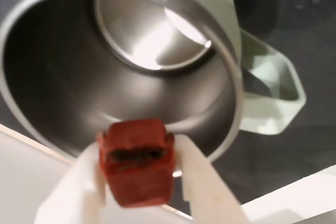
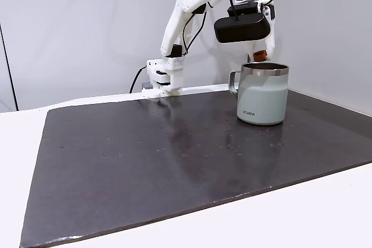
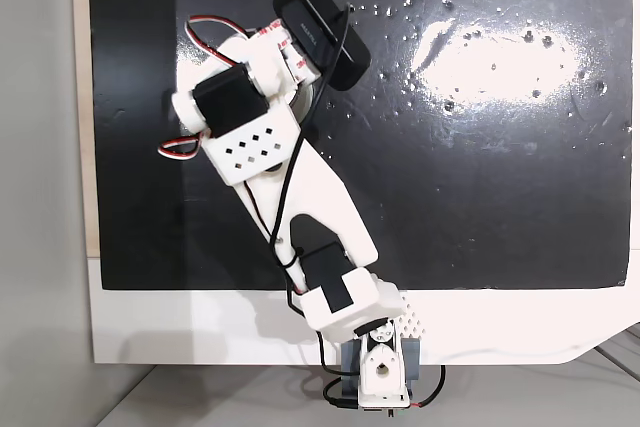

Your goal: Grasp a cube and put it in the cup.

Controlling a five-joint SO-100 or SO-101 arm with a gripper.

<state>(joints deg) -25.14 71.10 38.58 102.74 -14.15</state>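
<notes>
Reddish-orange cube point(image 1: 137, 161) sits pinched between the two white fingers point(image 1: 202, 182) of the end effector point(image 1: 137, 174), jaws closed down to the block's width. In the wrist view it hangs over the near rim of the cup point(image 1: 231, 51), steel interior open below. A fixed view puts the cube point(image 2: 260, 56) just above the mug's point(image 2: 263, 100) back rim, mug upright on the dark worktop point(image 2: 145, 155).

Risk, as I judge it: cube looks close to the rim edge, not centred. Release here and it may clip the steel lip and bounce out onto the mat. Lowering further could knock the rim and shift or tip the mug. Grip looks shallow; cube could slip early.
</notes>
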